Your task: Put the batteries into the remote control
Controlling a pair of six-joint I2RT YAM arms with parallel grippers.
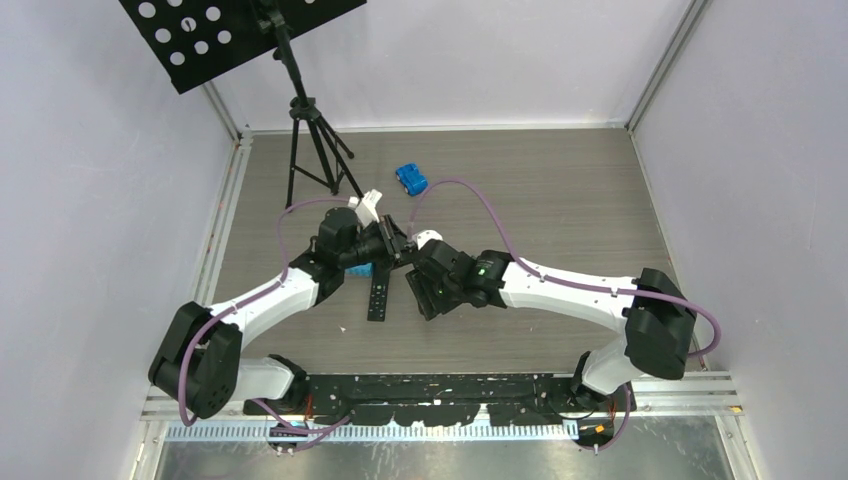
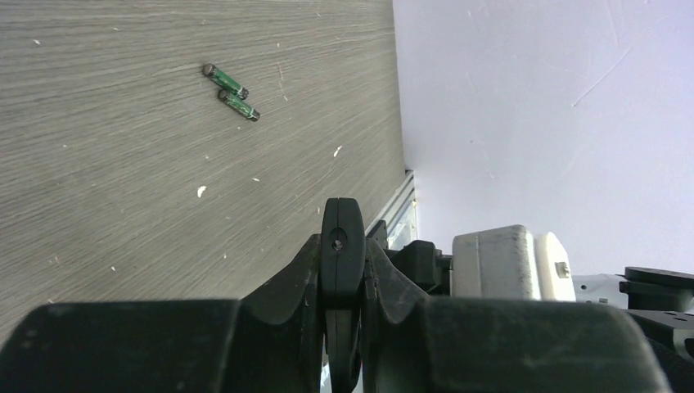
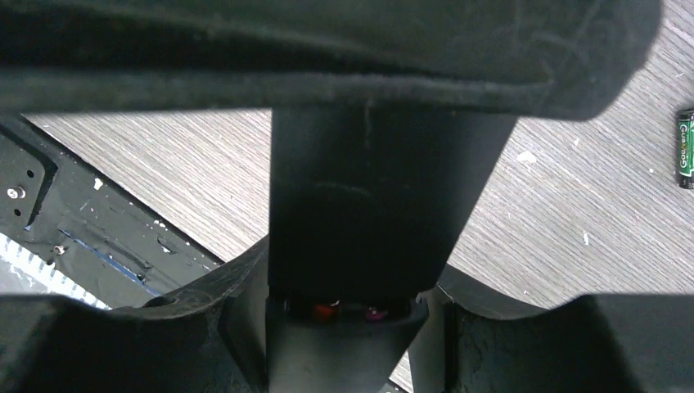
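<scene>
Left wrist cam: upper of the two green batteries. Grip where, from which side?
Come straight down: the upper green battery lies flat on the table. Pinch across its barrel at the end that sticks out past the lower green battery; the two lie parallel, staggered and seemingly touching, so a finger probably fits beside it only there.

tripod (image 1: pixel 303 110) back left, open tabletop (image 1: pixel 580 210) far right
</scene>
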